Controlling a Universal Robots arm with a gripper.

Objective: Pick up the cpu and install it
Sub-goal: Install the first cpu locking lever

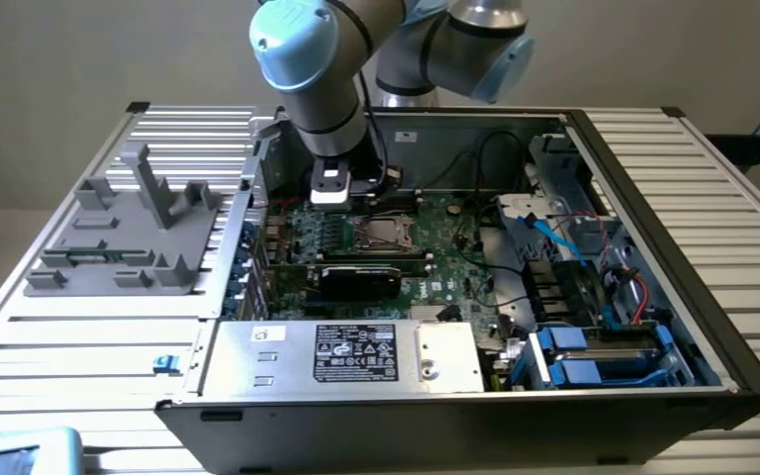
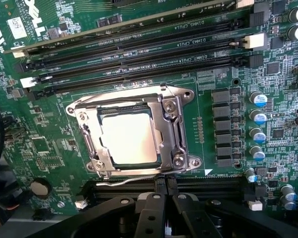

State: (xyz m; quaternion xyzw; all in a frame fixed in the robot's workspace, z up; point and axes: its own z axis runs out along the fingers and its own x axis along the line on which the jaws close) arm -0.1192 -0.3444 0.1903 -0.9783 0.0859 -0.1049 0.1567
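The cpu (image 2: 128, 136), a flat square chip with a pale shiny top, lies in the socket on the green motherboard (image 2: 44, 148), framed by the socket's metal bracket (image 2: 176, 126). My gripper (image 2: 164, 184) hovers just beside the socket's edge, its two black fingers (image 2: 154, 208) pressed together and shut with nothing between them. In the exterior view the gripper (image 1: 351, 205) hangs inside the open computer case (image 1: 644, 198), a little toward that view's left of the socket (image 1: 387, 235).
Black memory slots (image 2: 139, 47) run along the far side of the socket. A black card (image 1: 360, 280), a silver power supply (image 1: 353, 354) and blue drive bays (image 1: 578, 356) crowd the case. A grey fixture (image 1: 130, 237) stands on the table at the exterior view's left.
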